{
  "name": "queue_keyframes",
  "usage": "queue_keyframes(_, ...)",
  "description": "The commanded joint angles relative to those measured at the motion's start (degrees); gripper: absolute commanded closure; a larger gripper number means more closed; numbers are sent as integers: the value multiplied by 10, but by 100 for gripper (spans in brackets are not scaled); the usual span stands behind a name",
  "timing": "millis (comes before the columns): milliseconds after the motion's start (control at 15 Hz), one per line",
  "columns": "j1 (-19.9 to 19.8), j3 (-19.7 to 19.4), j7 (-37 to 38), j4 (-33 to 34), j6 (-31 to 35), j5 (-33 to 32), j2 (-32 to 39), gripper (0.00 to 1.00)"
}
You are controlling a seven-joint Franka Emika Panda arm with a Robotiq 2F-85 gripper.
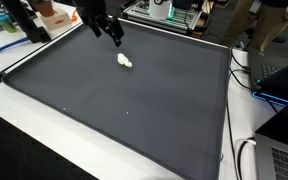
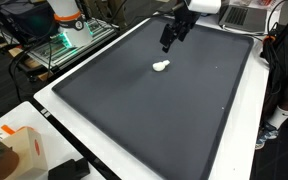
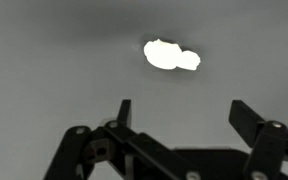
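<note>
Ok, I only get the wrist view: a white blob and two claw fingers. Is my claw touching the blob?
Observer: No. In both exterior views the gripper hangs open over the mat, clear of the white lump.
Operator: Is the mat big?
Observer: It covers most of the white table.
Operator: What's past it?
Observer: A rack with a green light stands beyond one edge.

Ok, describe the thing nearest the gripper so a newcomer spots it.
Find the big dark mat covering the white table. Close by the open gripper lies a small white lump. It alone stands out bright against the dark surface.
</note>
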Motion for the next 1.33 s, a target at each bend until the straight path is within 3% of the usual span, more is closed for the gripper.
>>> queue_keyframes(0, 4, -8, -9, 72, -62, 11, 53, 0)
queue_keyframes(667, -1, -13, 2, 223, -145, 24, 160, 0)
queue_keyframes(733, 6, -16, -2, 179, -118, 8, 131, 0)
queue_keyframes(1000, 7, -17, -2, 187, -119, 8, 136, 0)
queue_keyframes(1267, 3, -19, 2, 235, -164, 13, 172, 0)
